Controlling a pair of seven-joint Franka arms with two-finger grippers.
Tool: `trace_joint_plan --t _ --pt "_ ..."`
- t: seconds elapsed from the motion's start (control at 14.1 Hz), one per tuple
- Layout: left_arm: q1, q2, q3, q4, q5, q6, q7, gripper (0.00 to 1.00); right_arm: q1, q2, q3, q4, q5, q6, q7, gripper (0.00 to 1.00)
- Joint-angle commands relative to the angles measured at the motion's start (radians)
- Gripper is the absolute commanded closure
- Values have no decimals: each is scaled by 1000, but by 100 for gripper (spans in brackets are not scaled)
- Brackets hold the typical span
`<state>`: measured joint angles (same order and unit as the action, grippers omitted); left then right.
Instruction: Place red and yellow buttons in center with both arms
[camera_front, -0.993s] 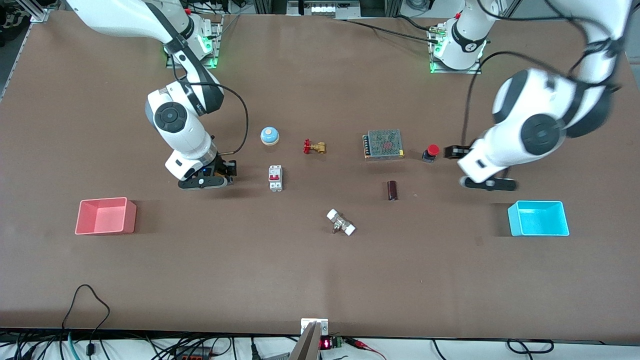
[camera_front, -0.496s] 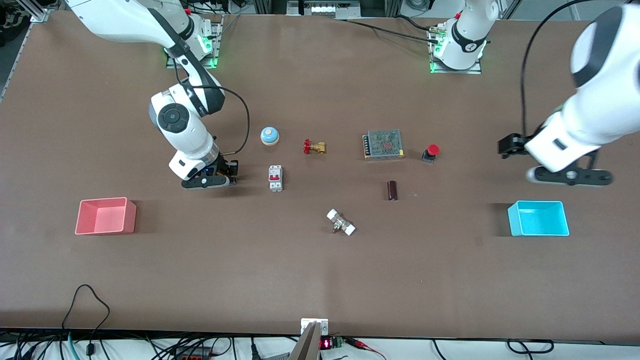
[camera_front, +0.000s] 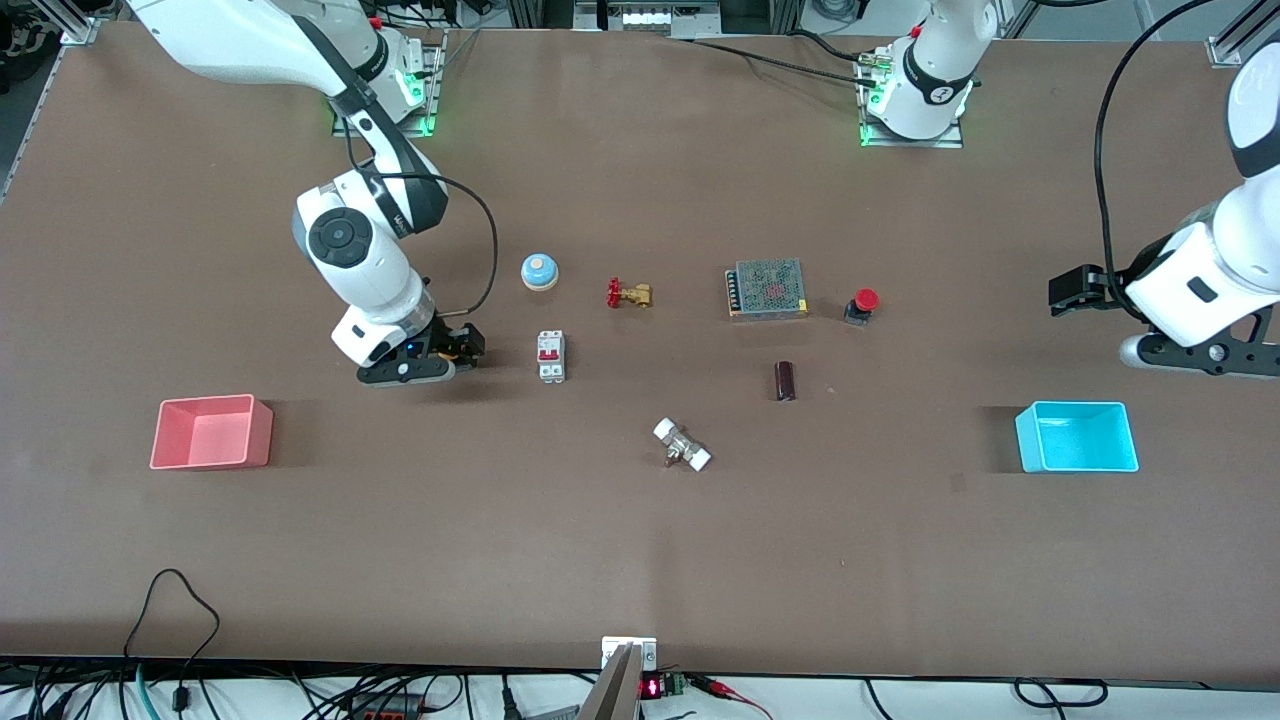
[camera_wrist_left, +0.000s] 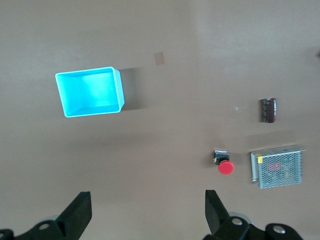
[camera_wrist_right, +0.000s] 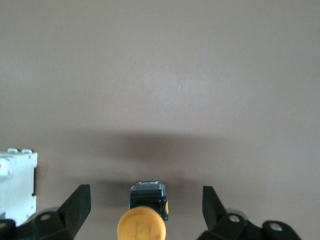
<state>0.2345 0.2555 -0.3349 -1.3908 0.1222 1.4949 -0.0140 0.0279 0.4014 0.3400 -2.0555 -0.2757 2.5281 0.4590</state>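
Note:
The red button (camera_front: 862, 303) stands on the brown tabletop (camera_front: 640, 540) beside a metal mesh box; it also shows in the left wrist view (camera_wrist_left: 225, 165). My left gripper (camera_front: 1066, 290) is open and empty, up over bare table toward the left arm's end, well apart from the red button; its open jaws show in the left wrist view (camera_wrist_left: 147, 200). The yellow button (camera_wrist_right: 144, 220) stands between the fingers of my right gripper (camera_wrist_right: 145, 196), which is open and low at the table (camera_front: 462, 346), next to the white breaker. The fingers do not touch the button.
White breaker (camera_front: 550, 355), blue dome bell (camera_front: 539, 271), brass valve with red handle (camera_front: 628, 294), mesh box (camera_front: 768, 288), dark cylinder (camera_front: 785, 380), white-ended fitting (camera_front: 682, 446). Pink tray (camera_front: 211, 432) toward the right arm's end, cyan tray (camera_front: 1076, 437) toward the left arm's end.
My left gripper has pulled away from the red button toward the left arm's end of the table; the button stayed put. My right gripper shifted slightly toward the breaker.

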Motion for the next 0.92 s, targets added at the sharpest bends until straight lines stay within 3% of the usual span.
trace_joint_plan --t 0.0,0.07,0.21,0.35,0.57,0.85 --pt "-150 -154 228 -178 -103 111 63 0 -10 -30 17 167 38 -229 -34 0" --pt "-199 -233 287 -268 -99 187 77 0 -13 -36 17 232 108 -318 -92 0" --pt "-222 -324 306 -367 -92 234 83 0 -45 -38 5 375 280 -492 -242 0" --pt "-245 -315 306 -360 -35 197 77 0 -45 -61 -89 468 300 -654 -363 0" --pt "-234 -277 306 -326 -42 194 74 0 -45 -116 -209 535 300 -805 -518 0" --pt "-236 -275 303 -320 -38 196 85 0 -43 -214 -309 545 288 -819 -577 0"
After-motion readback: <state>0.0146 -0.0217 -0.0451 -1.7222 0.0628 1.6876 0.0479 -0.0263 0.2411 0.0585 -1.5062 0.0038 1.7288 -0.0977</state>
